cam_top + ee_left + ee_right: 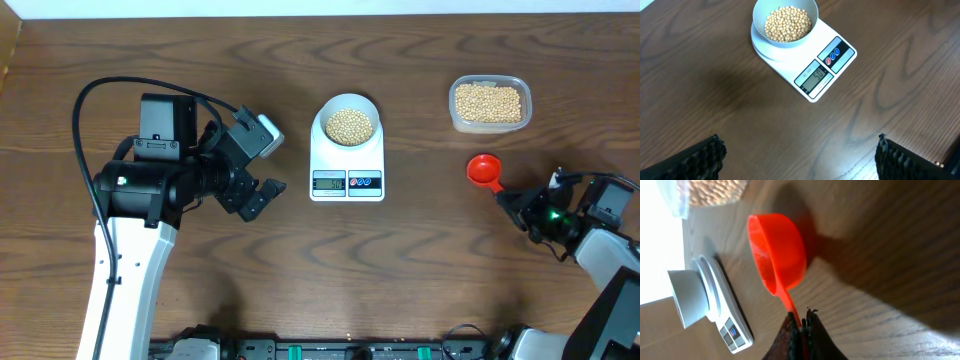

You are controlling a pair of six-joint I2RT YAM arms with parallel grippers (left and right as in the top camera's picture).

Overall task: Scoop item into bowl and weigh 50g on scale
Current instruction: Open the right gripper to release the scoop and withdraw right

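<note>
The white bowl (326, 112) stands on the white scale (347, 182) at the table's centre back, holding a heap of tan beans (350, 125). The left wrist view shows the bowl (757, 22), its beans (787, 22) and the scale (832, 62) with its display lit. My left gripper (268, 165) hovers left of the scale, wide open and empty (799, 145). At the right, my right gripper (507, 196) is shut on the handle of a red scoop (484, 170). The scoop's cup (777, 255) is empty and lies low over the table ahead of the right gripper (802, 317).
A clear plastic tub (489, 127) with more beans (488, 103) sits at the back right, just beyond the scoop. The left arm's body and cable fill the left side of the table. Arm mounts line the front edge.
</note>
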